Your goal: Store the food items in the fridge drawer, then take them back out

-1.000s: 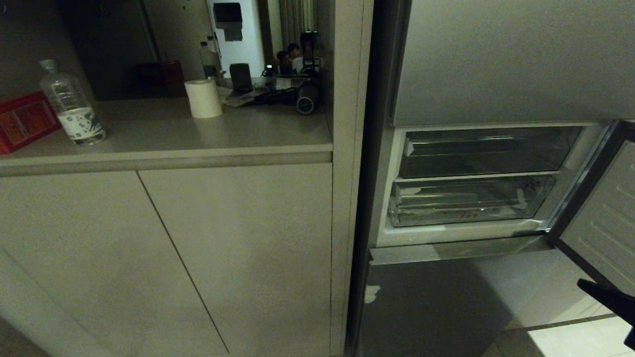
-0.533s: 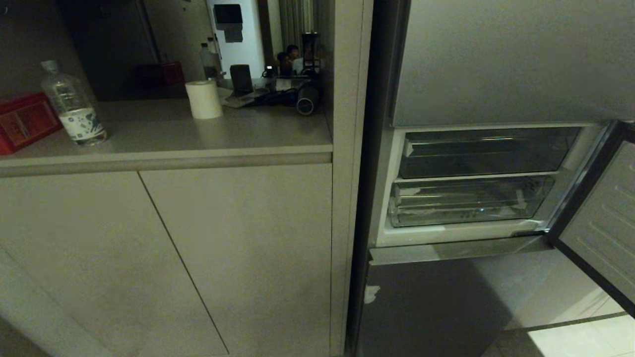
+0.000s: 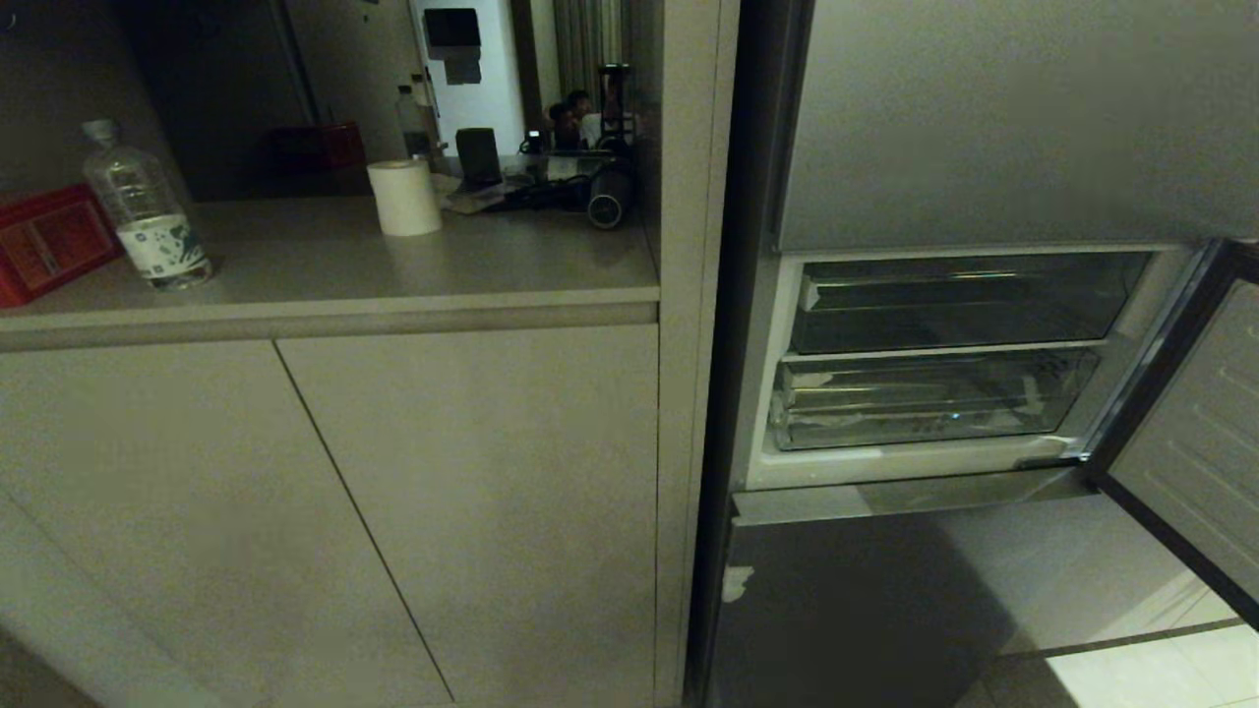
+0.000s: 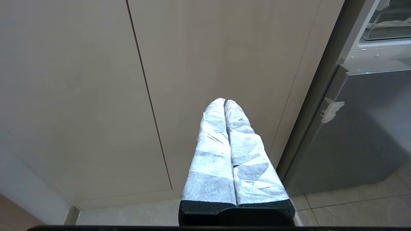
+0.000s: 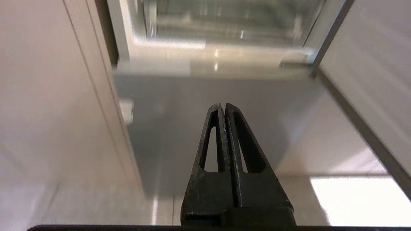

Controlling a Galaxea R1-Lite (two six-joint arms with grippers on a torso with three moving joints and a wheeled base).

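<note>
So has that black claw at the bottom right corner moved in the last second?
Yes. It dropped out of the head view, away from the open fridge door, and now hangs shut, low before the fridge: right gripper.

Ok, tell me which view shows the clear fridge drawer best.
The head view: the drawer shows whole, pushed in below the smoky one. The right wrist view gives only a blurred front, and the left wrist view only a corner at the frame's edge.

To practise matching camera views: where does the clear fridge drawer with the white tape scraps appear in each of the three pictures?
Head view: the fridge drawer sits right of centre, the lower of two drawers.
Left wrist view: only a corner shows at the top right.
Right wrist view: blurred, along the top edge.
Shared landmark: the white tape scrap on the grey door below the drawer.
</note>
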